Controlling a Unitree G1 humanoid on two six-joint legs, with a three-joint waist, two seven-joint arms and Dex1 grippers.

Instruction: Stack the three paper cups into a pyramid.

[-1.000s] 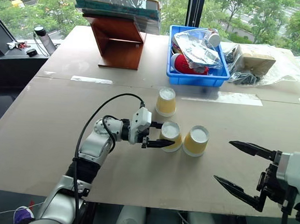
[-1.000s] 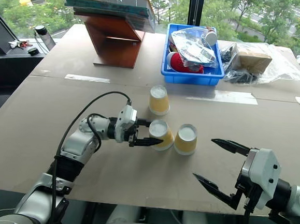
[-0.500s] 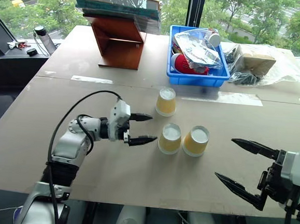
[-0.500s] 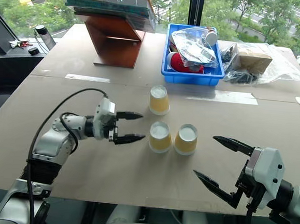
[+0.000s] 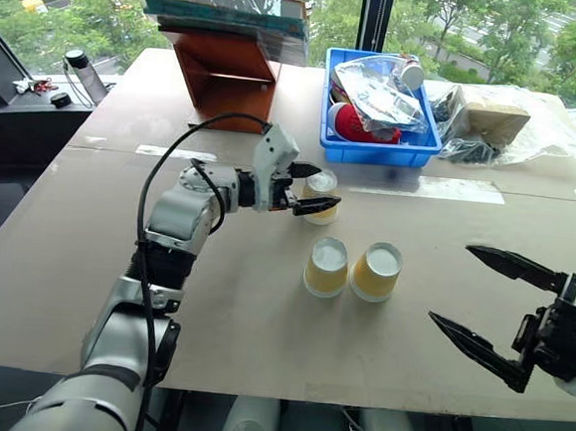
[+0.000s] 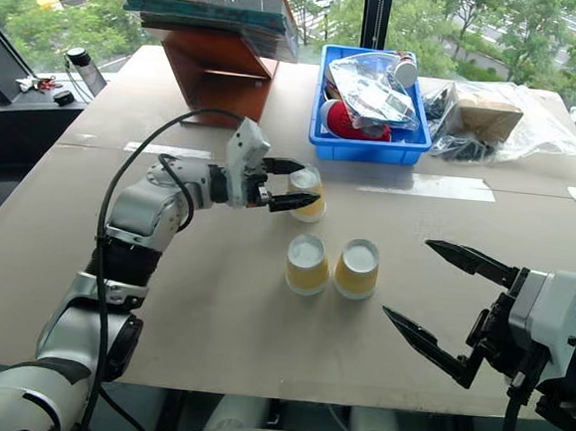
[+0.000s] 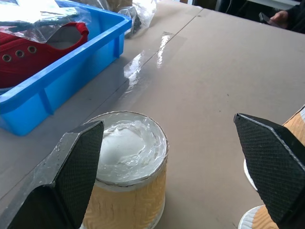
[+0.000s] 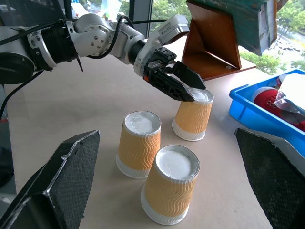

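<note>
1. Brown tabletop (image 5: 86, 250) backs onto windows; a blue bin (image 5: 373, 147) sits near its far edge.
2. Two upside-down paper cups (image 5: 326, 266) (image 5: 376, 271) stand side by side in front of the bin.
3. A third cup (image 5: 320, 198) stands between them and the bin.
4. Left gripper (image 5: 309, 188), fingers spread, straddles the third cup's top.
5. Right gripper (image 5: 498, 305) hangs spread wide, well apart from the bin.

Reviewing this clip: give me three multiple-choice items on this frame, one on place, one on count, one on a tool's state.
1. Where is the left tool?
A. at the far paper cup
B. inside the blue bin
C. on the wooden stand

2. How many paper cups stand upside down on the table?
A. one
B. two
C. three

3. The right tool is:
A. shut on a cup
B. open, holding nothing
C. holding a bottle

Key: 1 A, fingers flank that cup; 2 C, three white bases face up; 3 B, fingers spread in air.
</note>
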